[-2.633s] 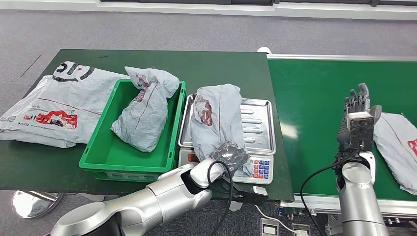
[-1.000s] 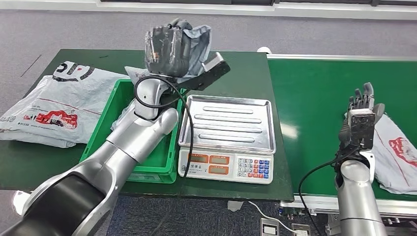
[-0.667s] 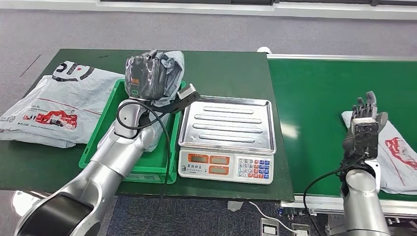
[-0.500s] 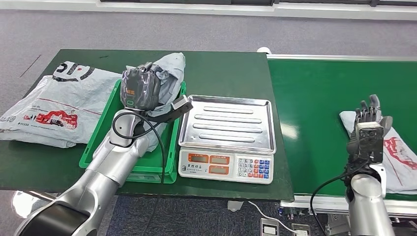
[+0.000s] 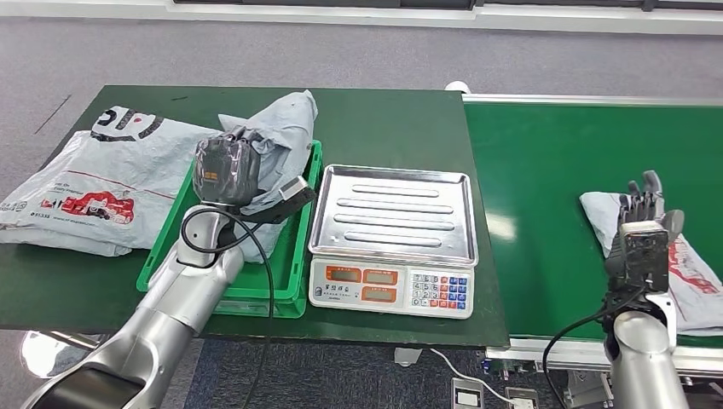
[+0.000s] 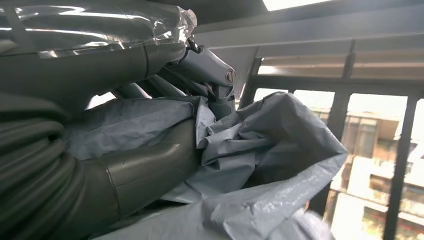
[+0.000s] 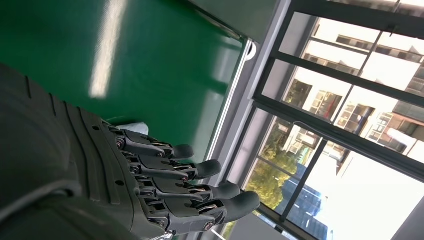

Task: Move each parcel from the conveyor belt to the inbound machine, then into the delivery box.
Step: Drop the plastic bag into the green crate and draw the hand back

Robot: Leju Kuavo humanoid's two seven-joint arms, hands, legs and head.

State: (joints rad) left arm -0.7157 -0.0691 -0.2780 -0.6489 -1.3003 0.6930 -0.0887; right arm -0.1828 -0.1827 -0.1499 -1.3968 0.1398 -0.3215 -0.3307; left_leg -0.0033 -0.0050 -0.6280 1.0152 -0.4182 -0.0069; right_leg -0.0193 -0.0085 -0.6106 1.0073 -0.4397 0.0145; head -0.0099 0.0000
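Currently the left hand point(image 5: 226, 169) grips a crumpled grey parcel point(image 5: 274, 128) and holds it over the green box point(image 5: 291, 285), which stands to the left of the steel scale point(image 5: 392, 213). The scale's tray is bare, so this parcel seems to have been weighed and now needs only to be let go into the box. On the green belt point(image 5: 546, 153) at the right, another parcel point(image 5: 692, 277) waits beside the right hand point(image 5: 644, 230), whose fingers are spread and holding nothing. A large printed bag point(image 5: 85, 179) lies at the far left.
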